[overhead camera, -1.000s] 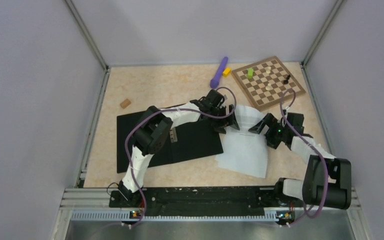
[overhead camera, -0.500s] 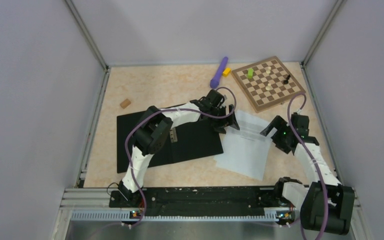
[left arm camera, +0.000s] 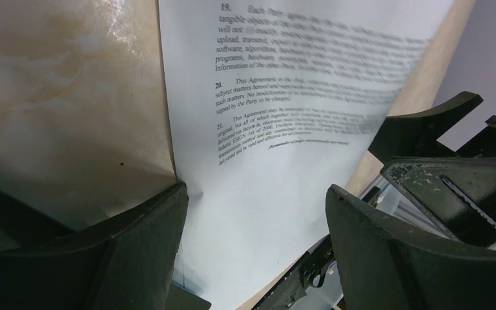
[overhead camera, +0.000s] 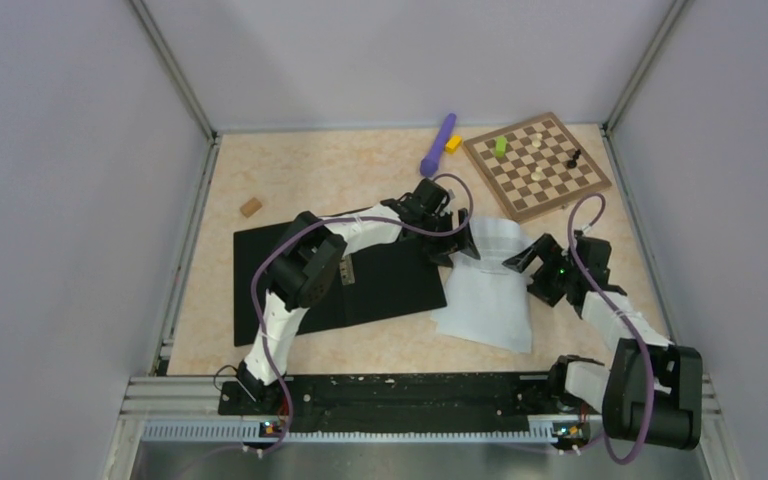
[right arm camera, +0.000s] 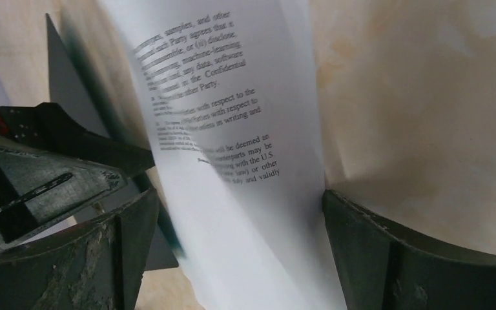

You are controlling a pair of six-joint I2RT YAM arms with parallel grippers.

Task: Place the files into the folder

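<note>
From above, the folder (overhead camera: 270,275) lies open on the worktop (overhead camera: 340,175), black inner faces up, under the left arm. The files (overhead camera: 490,295) lie bent upward just beside its right edge, outside it, their far end between the two arms. The left end effector (overhead camera: 457,243) sits low at the files' far left corner with its jaws spread and nothing in them. The right end effector (overhead camera: 525,262) is at the files' right edge, also spread wide and released. At the back right a chessboard (overhead camera: 537,165) carries a few pieces, with a purple stick (overhead camera: 438,143) and a yellow block (overhead camera: 453,143) just left of it, and a small brown block (overhead camera: 251,207) lies well apart at the left. In the left wrist view, the fingers (left arm camera: 155,226) stand wide apart over a printed sheet of the files (left arm camera: 284,97) whose corner lies between them, ungripped, and the other end effector (left arm camera: 439,161) is close on the right. In the right wrist view, the fingers (right arm camera: 374,245) are equally wide, and a sheet (right arm camera: 232,97), partly blurred, runs between them without being clamped.
</note>
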